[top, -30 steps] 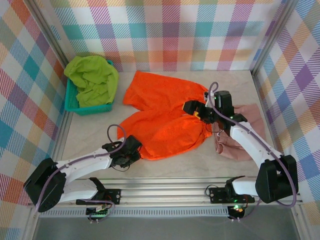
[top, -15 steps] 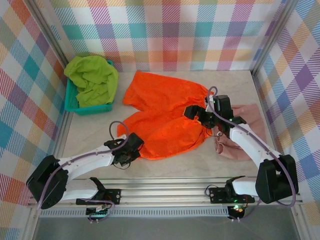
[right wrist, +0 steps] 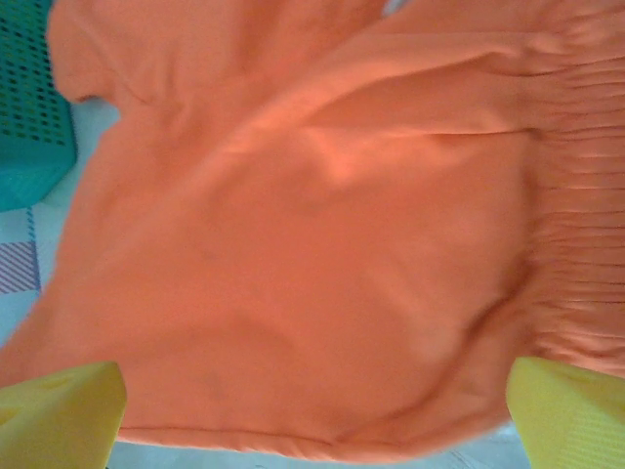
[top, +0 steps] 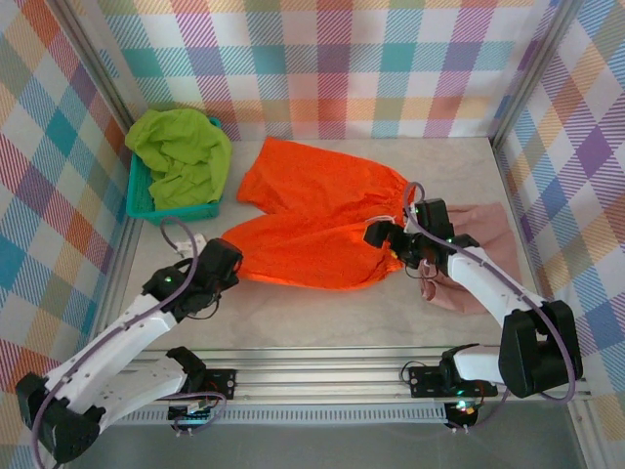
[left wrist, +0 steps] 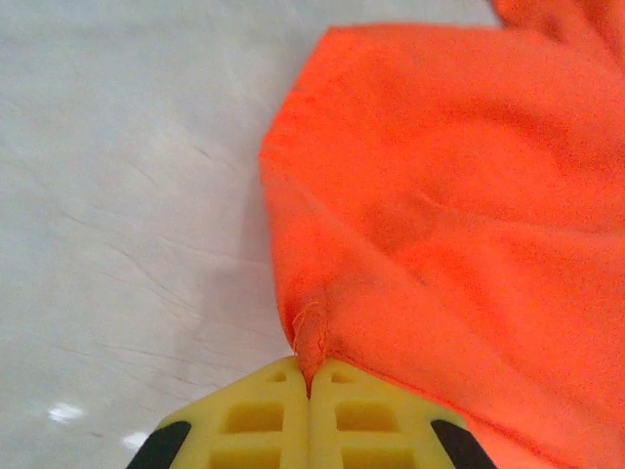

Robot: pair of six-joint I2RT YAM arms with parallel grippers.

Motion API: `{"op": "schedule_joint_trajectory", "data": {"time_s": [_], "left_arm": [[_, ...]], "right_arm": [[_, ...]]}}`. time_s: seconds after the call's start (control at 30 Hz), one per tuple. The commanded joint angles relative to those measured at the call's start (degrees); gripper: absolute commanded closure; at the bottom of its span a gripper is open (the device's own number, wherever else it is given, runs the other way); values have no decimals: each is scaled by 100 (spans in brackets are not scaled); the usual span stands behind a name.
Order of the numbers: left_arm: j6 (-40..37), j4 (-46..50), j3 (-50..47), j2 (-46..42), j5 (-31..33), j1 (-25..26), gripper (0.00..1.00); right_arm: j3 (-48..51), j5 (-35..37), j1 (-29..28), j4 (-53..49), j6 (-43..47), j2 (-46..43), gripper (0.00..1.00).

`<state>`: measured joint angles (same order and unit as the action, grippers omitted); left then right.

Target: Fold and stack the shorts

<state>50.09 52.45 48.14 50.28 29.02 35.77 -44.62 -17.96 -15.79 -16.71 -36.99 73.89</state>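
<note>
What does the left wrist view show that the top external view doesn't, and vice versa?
Left wrist: the yellow fingers shut tight on a pinched fold at the edge of the orange shorts. Top external: the lime green shorts in the teal basket, and the pink shorts by the right arm, whose end sits at the orange waistband. Both: the orange shorts spread on the table.

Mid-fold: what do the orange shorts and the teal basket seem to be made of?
Orange shorts: soft, matte cloth, perhaps cotton or polyester; it creases and gathers at the elastic waistband. Teal basket: likely moulded plastic, with a regular mesh of holes.
</note>
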Motion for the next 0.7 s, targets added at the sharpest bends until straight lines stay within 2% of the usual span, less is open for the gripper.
{"op": "schedule_joint_trajectory", "data": {"time_s": [0.0,0.07,0.1,0.13,0.17,0.2,0.33,0.47,0.53,0.67], "left_arm": [[-375,1122,330,-199,957,-62,95],[-194,1523,428,-261,1215,-61,74],[-107,1632,447,-309,1222,-62,59],[-74,1639,430,-394,1097,-62,38],[-110,1560,391,-495,896,-62,29],[-94,1506,342,-587,737,-62,24],[702,1530,-58,-971,280,-65,15],[1458,1378,-793,-1226,-131,-198,14],[1573,1193,-1134,-1322,-383,-401,16],[1378,623,-1675,-1509,-1103,-1169,21]], "right_arm": [[219,40,44,-175,-141,113,1],[323,-45,45,-102,-190,131,0],[353,-119,41,-73,-207,123,0],[374,-214,48,-56,-244,88,1],[398,-321,39,-59,-297,42,0],[416,-388,41,-74,-338,-5,1],[520,-401,41,-364,-550,-325,1],[776,-286,33,-448,-928,-622,3],[957,-401,26,-255,-1201,-649,7],[1147,-428,-75,39,-1509,-485,14]]}}
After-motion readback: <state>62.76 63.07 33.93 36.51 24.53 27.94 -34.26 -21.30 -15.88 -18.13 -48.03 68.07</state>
